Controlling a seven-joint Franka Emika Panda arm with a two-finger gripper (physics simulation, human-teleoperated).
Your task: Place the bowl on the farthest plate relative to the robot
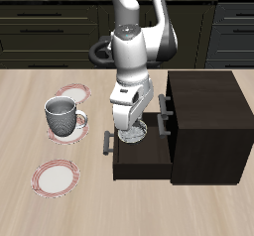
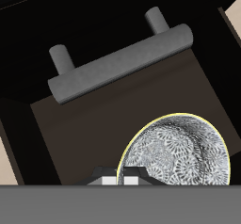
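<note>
Jaws (image 1: pixel 132 129) clamped on the bowl (image 1: pixel 133 134) rim, bowl still down in the open drawer (image 1: pixel 139 159) of the dark cabinet (image 1: pixel 206 121). Wrist view: patterned bowl (image 2: pixel 181 151) inside, drawer handle (image 2: pixel 118 60) beyond. Mug (image 1: pixel 63 116) on a plate (image 1: pixel 66 127) at 9 o'clock; another plate (image 1: pixel 56 177) at 8, nearest the surface (image 1: pixel 20 131) front edge.

Wooden table (image 1: pixel 30 101); plates (image 1: pixel 56 177), seemingly three; dark cabinet (image 1: pixel 203 126).
</note>
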